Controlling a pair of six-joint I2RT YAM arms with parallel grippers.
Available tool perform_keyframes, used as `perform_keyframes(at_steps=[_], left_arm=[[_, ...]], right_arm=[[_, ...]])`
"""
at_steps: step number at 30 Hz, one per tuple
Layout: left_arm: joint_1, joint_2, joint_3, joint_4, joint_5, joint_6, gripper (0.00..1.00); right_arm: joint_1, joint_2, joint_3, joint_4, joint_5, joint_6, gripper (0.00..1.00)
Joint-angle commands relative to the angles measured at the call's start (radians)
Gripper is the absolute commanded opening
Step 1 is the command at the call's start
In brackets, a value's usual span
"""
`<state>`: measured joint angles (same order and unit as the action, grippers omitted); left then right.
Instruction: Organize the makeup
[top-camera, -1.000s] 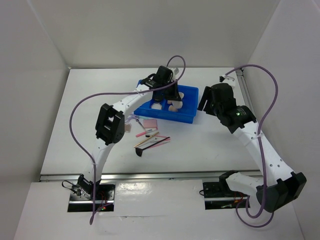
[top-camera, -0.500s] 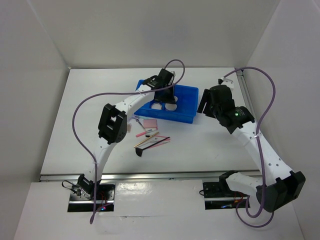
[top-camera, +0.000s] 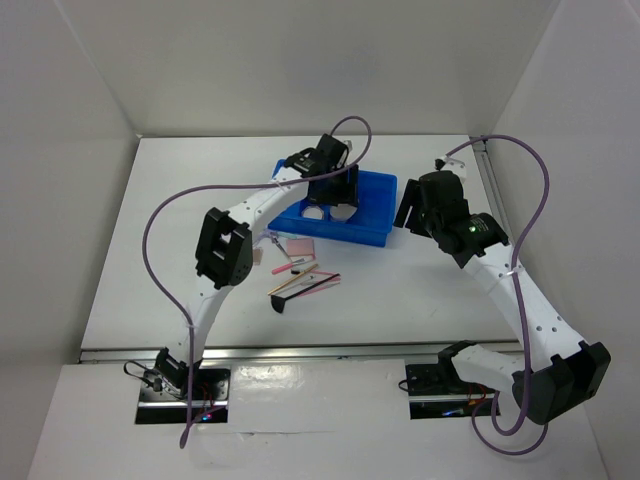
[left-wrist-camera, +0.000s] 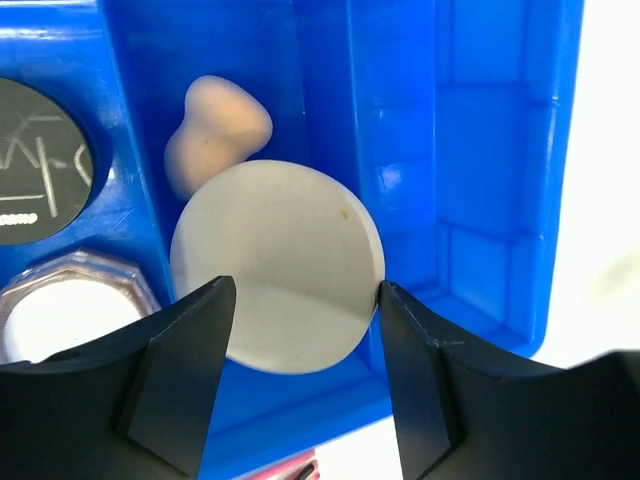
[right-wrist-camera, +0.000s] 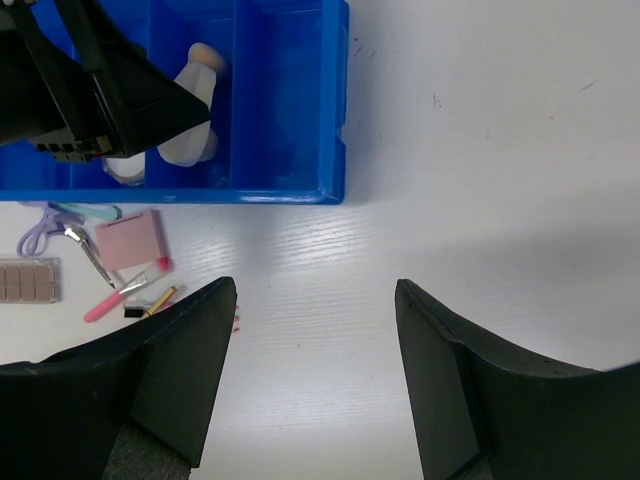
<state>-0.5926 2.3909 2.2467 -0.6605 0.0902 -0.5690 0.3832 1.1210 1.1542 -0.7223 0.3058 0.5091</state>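
Note:
The cream round puff (left-wrist-camera: 275, 240) lies in a compartment of the blue tray (left-wrist-camera: 480, 200), partly against a peach sponge (left-wrist-camera: 215, 135). My left gripper (left-wrist-camera: 305, 288) hovers over it, open, a finger on each side of the puff. A black round compact (left-wrist-camera: 35, 160) and a clear jar (left-wrist-camera: 60, 310) sit in the tray's left compartments. On the table in front of the tray lie the pink square pad (right-wrist-camera: 130, 238), the brown-pink palette (right-wrist-camera: 28, 280), thin sticks (top-camera: 305, 280) and a black brush (top-camera: 280, 303). My right gripper (right-wrist-camera: 315, 285) is open over bare table, right of the tray.
Lilac-handled scissors (right-wrist-camera: 45, 230) lie beside the pink pad. The tray (top-camera: 370, 215) stands at the back middle of the white table, walls rising on three sides. Purple cables loop above both arms.
My left gripper has opened and let go of the cream puff, which now rests in the tray. The right arm has shifted only slightly.

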Motion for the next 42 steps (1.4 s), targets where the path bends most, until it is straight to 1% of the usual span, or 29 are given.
perform_keyframes(at_steps=[1,2,3,4,6,8,9,11,12,13,14,15,16,17,18,19,20,22,23,24,25,27,30,32,36,42], left_arm=[[0.001,-0.142,0.001,-0.021,-0.01,0.032,0.72],[0.001,-0.175,-0.025,-0.005,-0.041,0.032,0.72],[0.001,-0.209,-0.051,0.008,-0.062,0.032,0.75],[0.001,-0.278,-0.102,0.009,-0.082,0.032,0.79],[0.001,-0.337,-0.139,0.009,-0.127,0.008,0.79],[0.033,-0.413,-0.198,-0.004,-0.139,-0.006,0.79],[0.042,-0.435,-0.219,-0.004,-0.154,-0.017,0.81],[0.077,-0.469,-0.263,-0.05,-0.187,-0.029,0.81],[0.094,-0.495,-0.278,-0.072,-0.22,-0.058,0.81],[0.138,-0.507,-0.3,-0.094,-0.233,-0.078,0.79],[0.164,-0.521,-0.362,-0.135,-0.247,-0.104,0.78],[0.192,-0.535,-0.404,-0.151,-0.286,-0.174,0.78],[0.221,-0.562,-0.445,-0.169,-0.302,-0.205,0.78],[0.281,-0.578,-0.535,-0.169,-0.302,-0.225,0.78],[0.309,-0.591,-0.58,-0.178,-0.293,-0.245,0.78],[0.335,-0.617,-0.623,-0.179,-0.284,-0.276,0.79],[0.376,-0.628,-0.701,-0.179,-0.284,-0.293,0.81],[0.404,-0.641,-0.765,-0.169,-0.299,-0.349,0.82],[0.427,-0.627,-0.783,-0.186,-0.299,-0.364,0.86],[0.436,-0.613,-0.794,-0.186,-0.299,-0.364,0.95],[0.445,-0.599,-0.805,-0.2,-0.299,-0.386,0.98],[0.459,-0.553,-0.805,-0.231,-0.29,-0.408,1.0],[0.482,-0.521,-0.805,-0.222,-0.254,-0.419,1.0],[0.482,-0.498,-0.805,-0.208,-0.254,-0.43,1.0],[0.482,-0.446,-0.779,-0.255,-0.277,-0.491,1.0],[0.482,-0.415,-0.779,-0.277,-0.277,-0.528,0.99]], right_arm=[[-0.006,-0.012,-0.001,0.009,0.004,0.016,0.72],[-0.006,0.0,-0.001,0.009,0.004,0.016,0.72],[-0.006,0.0,-0.001,0.009,-0.005,0.016,0.72],[-0.006,0.009,0.009,0.009,-0.005,0.016,0.72],[-0.006,0.01,0.009,0.021,-0.005,0.016,0.72],[-0.006,0.019,0.009,0.03,-0.005,0.006,0.72],[-0.006,0.019,0.009,0.03,-0.017,0.006,0.72],[-0.006,0.029,0.009,0.04,-0.017,0.006,0.72],[-0.006,0.03,0.009,0.04,-0.028,0.006,0.72],[-0.006,0.039,0.009,0.04,-0.028,-0.003,0.72],[-0.006,0.039,0.009,0.053,-0.028,-0.003,0.72],[-0.006,0.039,0.009,0.054,-0.039,-0.003,0.72],[-0.006,0.039,0.009,0.054,-0.039,-0.003,0.72],[-0.006,0.048,-0.002,0.063,-0.048,-0.003,0.72],[-0.006,0.048,-0.002,0.063,-0.048,-0.003,0.72],[-0.006,0.048,-0.002,0.063,-0.048,-0.003,0.72],[-0.006,0.057,-0.002,0.063,-0.057,-0.003,0.72],[-0.006,0.057,-0.002,0.075,-0.068,-0.013,0.72],[-0.006,0.069,-0.002,0.075,-0.079,-0.014,0.72],[-0.006,0.082,-0.002,0.075,-0.079,-0.014,0.74],[-0.006,0.082,0.007,0.075,-0.091,-0.014,0.74],[-0.006,0.103,0.016,0.075,-0.091,-0.023,0.74],[-0.006,0.103,0.025,0.075,-0.1,-0.023,0.74],[-0.006,0.103,0.025,0.075,-0.1,-0.023,0.74],[-0.006,0.103,0.025,0.075,-0.109,-0.023,0.74],[-0.006,0.112,0.016,0.066,-0.119,-0.014,0.75]])
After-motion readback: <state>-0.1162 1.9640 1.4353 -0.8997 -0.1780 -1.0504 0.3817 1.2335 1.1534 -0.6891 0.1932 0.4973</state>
